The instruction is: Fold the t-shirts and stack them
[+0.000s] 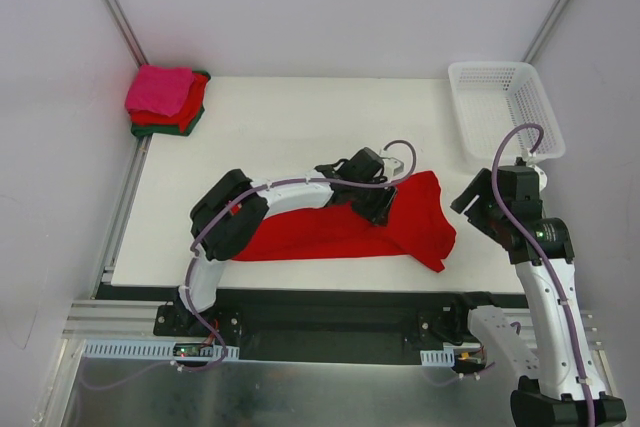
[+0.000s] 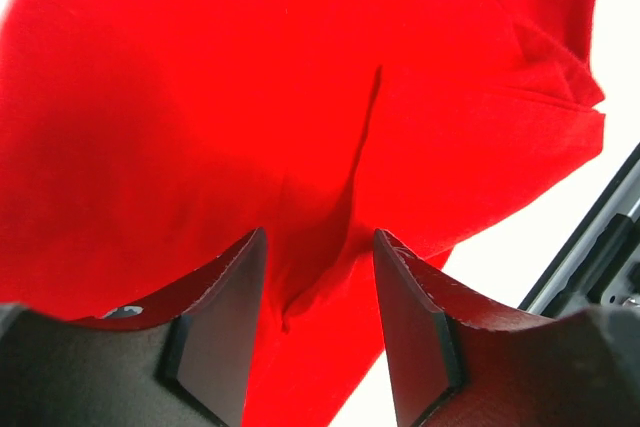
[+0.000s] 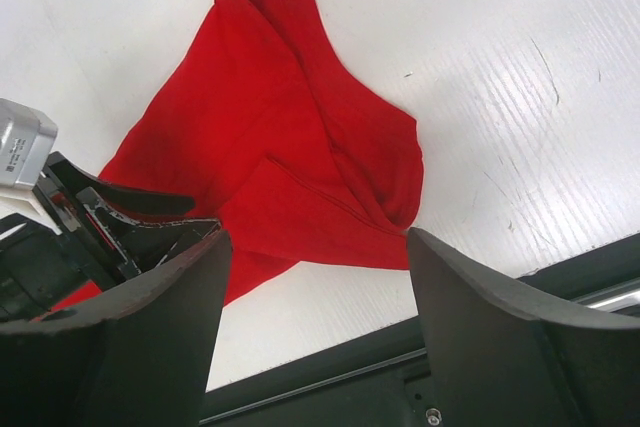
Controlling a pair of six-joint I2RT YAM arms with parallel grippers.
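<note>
One red t-shirt [image 2: 200, 127], seemingly under left gripper [image 2: 320, 239].

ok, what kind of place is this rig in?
Probably a lab test cell: a white table walled in by plain panels on metal rails, with a basket and a stack of folded shirts.

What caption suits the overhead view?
Left pincer at a red t-shirt on the white table; folded shirts stacked in the far left corner.

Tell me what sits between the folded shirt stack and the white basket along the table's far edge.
Nothing. In the top view, only bare white table runs from the folded stack to the basket.
</note>
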